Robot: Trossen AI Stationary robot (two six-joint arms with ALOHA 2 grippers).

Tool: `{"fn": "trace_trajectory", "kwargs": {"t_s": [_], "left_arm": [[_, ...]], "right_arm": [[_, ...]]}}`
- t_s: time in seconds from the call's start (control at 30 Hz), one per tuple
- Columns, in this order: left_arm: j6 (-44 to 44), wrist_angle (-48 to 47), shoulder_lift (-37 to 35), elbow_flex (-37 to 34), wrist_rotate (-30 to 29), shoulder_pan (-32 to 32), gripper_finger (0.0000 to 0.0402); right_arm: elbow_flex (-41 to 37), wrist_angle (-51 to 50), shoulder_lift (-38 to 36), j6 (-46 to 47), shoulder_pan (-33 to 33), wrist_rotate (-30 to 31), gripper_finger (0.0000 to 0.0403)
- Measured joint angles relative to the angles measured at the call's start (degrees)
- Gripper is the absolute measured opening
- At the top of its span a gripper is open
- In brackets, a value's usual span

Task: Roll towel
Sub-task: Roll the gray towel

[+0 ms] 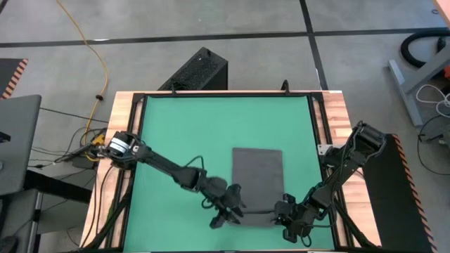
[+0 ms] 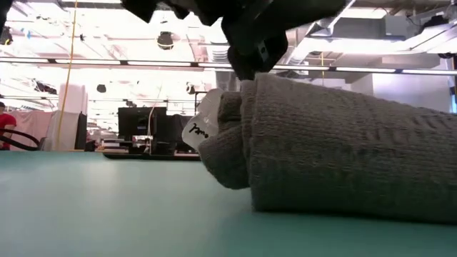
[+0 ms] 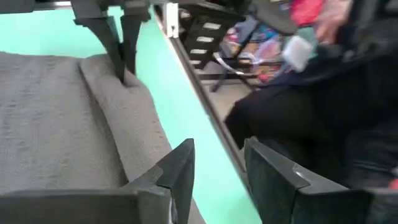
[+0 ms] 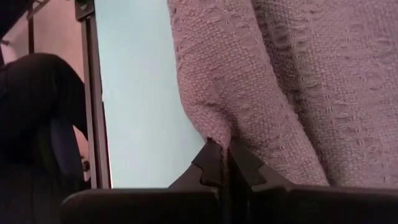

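One towel [image 1: 257, 176], two hands [image 1: 226, 214] [image 1: 288, 218], one mat [image 1: 183, 133]

Bright, even light falls from overhead; my arms cast hardly any shadow on the green mat [image 1: 183, 133]. Ceiling lamps [image 2: 166, 39] glare white in the room behind, and the person [image 3: 311, 106] off the table's near edge blurs.

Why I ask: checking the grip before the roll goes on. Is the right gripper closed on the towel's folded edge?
Yes, the right gripper has its fingers pressed together, pinching the towel's rolled edge.
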Motion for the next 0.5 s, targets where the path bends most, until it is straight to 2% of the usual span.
{"fn": "trace_trajectory", "kwargs": {"t_s": [0.13, 0.3, 0.5], "left_arm": [[1.84, -1.71, 0.76, 0.08, -7.66, -2.83, 0.0102], [1.18, -0.01, 4.36, 0.07, -8.57, -4.2, 0.006], [-0.64, -1.14, 6.7, -0.04, -11.73, -2.98, 0.001]], "right_arm": [[0.02, 0.02, 0.03, 1.34, -0.01, 0.51, 0.0022], [0.11, -0.13, 0.01, 3.1, -0.06, 0.82, 0.0024], [0.11, 0.17, -0.03, 4.94, -0.15, 0.98, 0.0025]]}}
